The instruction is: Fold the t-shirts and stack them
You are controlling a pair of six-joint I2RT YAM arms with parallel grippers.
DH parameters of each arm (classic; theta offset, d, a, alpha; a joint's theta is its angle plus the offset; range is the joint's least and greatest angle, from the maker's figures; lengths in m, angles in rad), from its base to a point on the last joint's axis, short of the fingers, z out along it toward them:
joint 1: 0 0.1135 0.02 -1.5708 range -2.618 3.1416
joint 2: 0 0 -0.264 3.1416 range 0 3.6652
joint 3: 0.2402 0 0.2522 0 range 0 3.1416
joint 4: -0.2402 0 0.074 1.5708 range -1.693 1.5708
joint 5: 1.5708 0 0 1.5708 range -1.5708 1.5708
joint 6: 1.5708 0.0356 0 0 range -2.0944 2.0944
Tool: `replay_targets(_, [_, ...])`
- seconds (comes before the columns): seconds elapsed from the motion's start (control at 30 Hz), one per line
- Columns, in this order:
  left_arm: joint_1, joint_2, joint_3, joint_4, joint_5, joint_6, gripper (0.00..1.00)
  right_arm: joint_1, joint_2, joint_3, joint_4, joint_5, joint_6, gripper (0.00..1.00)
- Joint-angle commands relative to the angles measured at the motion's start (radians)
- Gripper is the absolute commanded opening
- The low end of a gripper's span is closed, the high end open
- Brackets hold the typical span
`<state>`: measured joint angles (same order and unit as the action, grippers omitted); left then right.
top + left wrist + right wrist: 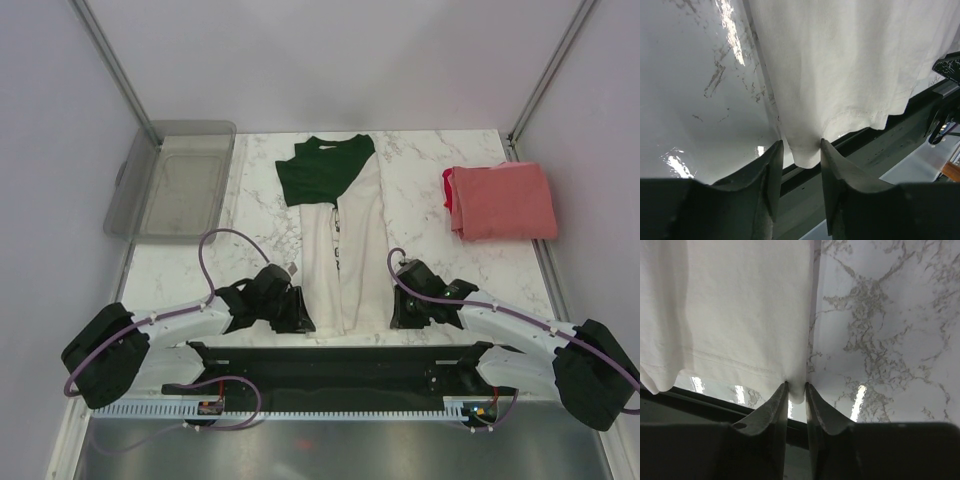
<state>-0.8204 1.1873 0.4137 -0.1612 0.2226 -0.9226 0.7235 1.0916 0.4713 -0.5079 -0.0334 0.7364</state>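
From above: white shirt (358, 240) lies at centre, red shirt (503, 200) folded at two o'clock. My left gripper (801, 167) straddles the hem corner, jaws spread — squeeze before lifting. My right gripper (796, 397) pinches its corner — lift both level.

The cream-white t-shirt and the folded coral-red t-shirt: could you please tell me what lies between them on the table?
Nothing does. In the top external view, only bare marble tabletop separates the cream-white t-shirt from the coral-red t-shirt.
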Motion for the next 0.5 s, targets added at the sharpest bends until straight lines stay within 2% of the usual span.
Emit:
replay_targets(0.0, [-0.02,0.009,-0.004,0.031,0.008,-0.038,0.4,-0.001,-0.007,-0.011,0.022,-0.023,0.001,0.26])
replay_targets(0.17, [-0.026,0.026,-0.015,0.067,0.026,-0.053,0.35,-0.001,-0.015,-0.01,0.023,-0.029,-0.003,0.01])
replay_targets(0.4, [-0.026,0.08,-0.044,0.158,0.078,-0.081,0.34,-0.001,-0.029,-0.003,0.022,-0.033,-0.014,0.0])
replay_targets(0.47, [-0.026,0.09,-0.044,0.184,0.083,-0.081,0.27,-0.001,-0.03,-0.002,0.02,-0.036,-0.015,0.0])
